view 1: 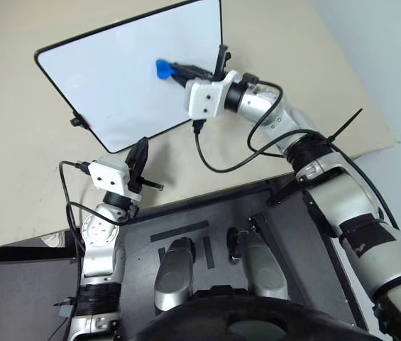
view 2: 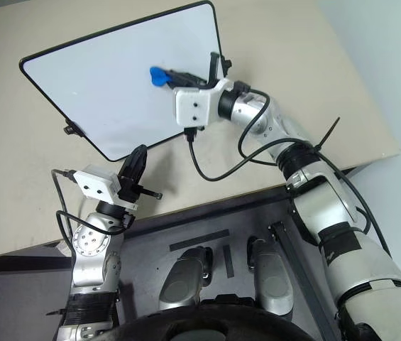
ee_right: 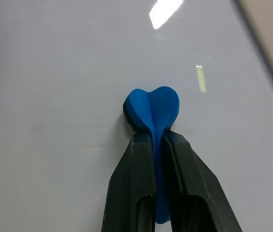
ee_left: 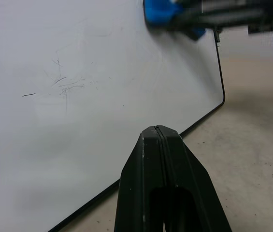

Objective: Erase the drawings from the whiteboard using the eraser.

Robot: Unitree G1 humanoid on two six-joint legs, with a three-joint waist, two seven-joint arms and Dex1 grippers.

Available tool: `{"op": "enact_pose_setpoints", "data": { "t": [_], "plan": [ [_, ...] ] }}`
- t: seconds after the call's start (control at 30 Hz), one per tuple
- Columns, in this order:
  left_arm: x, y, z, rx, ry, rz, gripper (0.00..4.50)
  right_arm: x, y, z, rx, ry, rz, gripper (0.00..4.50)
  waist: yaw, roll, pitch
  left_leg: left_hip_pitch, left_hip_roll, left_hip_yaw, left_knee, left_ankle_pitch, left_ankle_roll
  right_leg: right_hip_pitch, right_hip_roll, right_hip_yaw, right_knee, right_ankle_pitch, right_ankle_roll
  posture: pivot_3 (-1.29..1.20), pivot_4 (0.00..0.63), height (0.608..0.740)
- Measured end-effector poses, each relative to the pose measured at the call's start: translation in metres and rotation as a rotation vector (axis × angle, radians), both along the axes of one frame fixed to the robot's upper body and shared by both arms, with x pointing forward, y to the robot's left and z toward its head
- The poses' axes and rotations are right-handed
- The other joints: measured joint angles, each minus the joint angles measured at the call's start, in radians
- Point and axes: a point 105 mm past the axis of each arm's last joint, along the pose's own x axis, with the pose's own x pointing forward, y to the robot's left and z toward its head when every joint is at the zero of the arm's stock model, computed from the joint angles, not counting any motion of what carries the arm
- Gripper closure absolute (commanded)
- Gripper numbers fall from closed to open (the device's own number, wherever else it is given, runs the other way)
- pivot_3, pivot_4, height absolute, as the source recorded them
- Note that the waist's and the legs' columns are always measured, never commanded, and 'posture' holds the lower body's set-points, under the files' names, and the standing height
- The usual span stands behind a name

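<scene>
Whiteboard lies on a beige table.

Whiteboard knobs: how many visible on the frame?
2. One knob sits on the whiteboard's left edge near the lower corner; the other knob is on the right edge, just above the right end effector. Others may be hidden.

A: What lay under the right claw?

B: The whiteboard, white and glossy, spreading out on every side of it.

A: And nearer than the left claw?

B: The table's front edge, then a dark grey floor with short strips of darker tape. Beyond the table's far right corner, a pale floor.
</scene>
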Motion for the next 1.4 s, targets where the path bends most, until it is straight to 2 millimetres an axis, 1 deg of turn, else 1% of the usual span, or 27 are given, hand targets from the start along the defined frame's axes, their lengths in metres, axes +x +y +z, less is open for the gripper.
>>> {"op": "enact_pose_setpoints", "data": {
  "t": [0.07, 0.13, 0.27, 0.4, 0.53, 0.7, 0.83, 0.97, 1.03, 1.13, 1.27, 1.33, 1.4],
  "plan": [
    [0.000, 0.000, 0.000, 0.000, 0.000, 0.000, 4.50, -0.004, 0.002, -0.013, -0.028, 0.031, 0.012, 4.42, 0.001, 0.000, 0.000, 0.000, 0.000, 0.000, 0.000, 0.000, 0.000, 0.000, 0.000, 0.000, 0.000, 0.000, 0.000, 0.00, 0.150, 0.740],
    [0.000, 0.000, 0.000, 0.000, 0.000, 0.001, 4.50, -0.005, 0.002, -0.019, -0.046, 0.045, 0.013, 4.42, 0.002, 0.000, 0.000, -0.001, 0.000, 0.000, 0.000, 0.000, -0.001, 0.000, 0.000, 0.000, -0.001, 0.000, 0.000, 0.00, 0.150, 0.740],
    [0.000, 0.000, 0.000, 0.000, 0.000, 0.001, 4.50, -0.005, 0.001, -0.021, -0.059, 0.052, 0.013, 4.42, 0.004, 0.000, 0.000, -0.001, 0.000, 0.000, 0.000, -0.001, -0.001, 0.000, 0.000, 0.000, -0.001, 0.000, 0.000, 0.00, 0.150, 0.740],
    [0.000, 0.000, 0.000, 0.000, 0.000, 0.001, 4.50, -0.002, -0.005, -0.022, -0.082, 0.055, 0.002, 4.42, 0.005, 0.000, 0.000, -0.001, 0.000, 0.000, 0.000, -0.001, -0.002, 0.000, 0.000, 0.000, -0.001, 0.000, 0.000, 0.00, 0.150, 0.740],
    [0.000, 0.000, 0.000, 0.000, 0.000, 0.001, 4.50, 0.002, -0.010, -0.014, -0.031, 0.069, -0.026, 4.42, 0.006, 0.000, 0.000, -0.002, 0.000, 0.000, 0.000, -0.001, -0.001, 0.000, 0.000, 0.000, -0.001, 0.000, 0.000, 0.00, 0.150, 0.740],
    [0.000, 0.000, 0.000, 0.000, 0.000, 0.000, 4.50, 0.010, -0.024, -0.002, 0.000, 0.045, -0.075, 4.42, 0.008, 0.000, 0.000, -0.001, 0.000, 0.000, 0.000, -0.001, -0.001, 0.000, 0.000, 0.000, -0.001, 0.000, 0.000, 0.00, 0.150, 0.740],
    [0.000, -0.001, 0.000, 0.002, 0.001, -0.008, 4.50, 0.016, -0.028, 0.010, 0.045, 0.016, -0.113, 4.42, 0.006, 0.000, 0.000, -0.001, 0.000, 0.000, 0.000, -0.001, -0.001, 0.000, 0.000, 0.000, 0.000, 0.001, -0.002, 0.00, 0.150, 0.740],
    [0.000, -0.002, 0.000, 0.003, 0.001, -0.015, 4.50, 0.020, -0.028, 0.026, 0.088, -0.025, -0.128, 4.42, 0.003, 0.000, 0.000, 0.000, 0.000, 0.000, 0.000, -0.001, -0.001, 0.000, 0.000, 0.000, 0.001, 0.002, -0.002, 0.00, 0.150, 0.740],
    [0.000, -0.002, 0.000, 0.003, 0.001, -0.015, 4.50, 0.019, -0.025, 0.031, 0.107, -0.036, -0.126, 4.42, 0.002, 0.000, 0.000, 0.000, 0.000, 0.000, 0.000, -0.001, -0.001, -0.001, 0.000, 0.000, 0.001, 0.000, 0.001, 0.00, 0.150, 0.740],
    [0.000, -0.002, 0.000, 0.003, 0.001, -0.015, 4.50, 0.018, -0.021, 0.034, 0.121, -0.043, -0.118, 4.42, 0.000, 0.000, 0.000, 0.000, 0.000, 0.000, 0.000, 0.000, 0.000, -0.001, 0.000, 0.000, 0.001, 0.001, 0.000, 0.00, 0.150, 0.740],
    [0.000, -0.002, 0.000, 0.002, 0.001, -0.014, 4.50, 0.015, -0.017, 0.032, 0.115, -0.032, -0.098, 4.42, -0.005, 0.000, 0.000, 0.000, 0.000, 0.000, 0.000, 0.000, 0.000, -0.001, 0.000, 0.000, 0.000, 0.001, -0.001, 0.00, 0.150, 0.740],
    [0.000, -0.002, 0.000, 0.001, 0.001, -0.013, 4.50, 0.013, -0.016, 0.022, 0.081, -0.010, -0.083, 4.42, -0.006, 0.000, 0.000, 0.000, 0.000, 0.000, 0.000, 0.000, 0.000, -0.001, 0.000, 0.000, 0.000, 0.001, 0.000, 0.00, 0.150, 0.740],
    [0.000, -0.002, 0.000, -0.001, 0.001, -0.011, 4.50, 0.008, -0.017, 0.002, 0.040, 0.036, -0.071, 4.42, -0.004, 0.000, 0.000, 0.000, 0.000, 0.000, 0.000, 0.000, 0.000, -0.001, 0.000, 0.000, 0.000, 0.000, 0.000, 0.00, 0.150, 0.740]
  ]
}}
